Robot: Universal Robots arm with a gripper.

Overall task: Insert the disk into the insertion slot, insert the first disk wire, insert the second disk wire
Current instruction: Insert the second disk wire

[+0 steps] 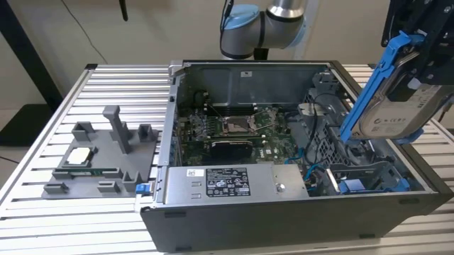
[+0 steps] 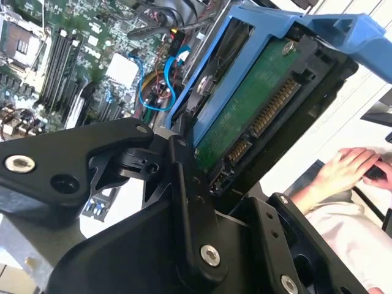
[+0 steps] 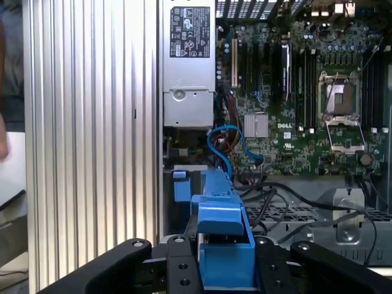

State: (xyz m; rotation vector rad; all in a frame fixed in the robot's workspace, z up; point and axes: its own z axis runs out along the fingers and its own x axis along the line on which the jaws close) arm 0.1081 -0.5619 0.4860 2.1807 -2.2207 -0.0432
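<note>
Second wrist view shows the disk's (image 2: 269, 79) green circuit board (image 2: 239, 122) and a person's hand (image 2: 346, 168), exterior view its white label (image 1: 394, 119), pincer (image 3: 223, 269) clamped on it, tilted above the open case (image 1: 284, 218), exterior view's right.

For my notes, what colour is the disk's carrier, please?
The carrier is bright blue, shown best in the exterior view.

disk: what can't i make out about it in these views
- Exterior view: upper part of the disk sits behind the gripper.
- First wrist view: disk seen edge-on, label hidden.
- Second wrist view: its label faces away; circuit board side shows.
</note>
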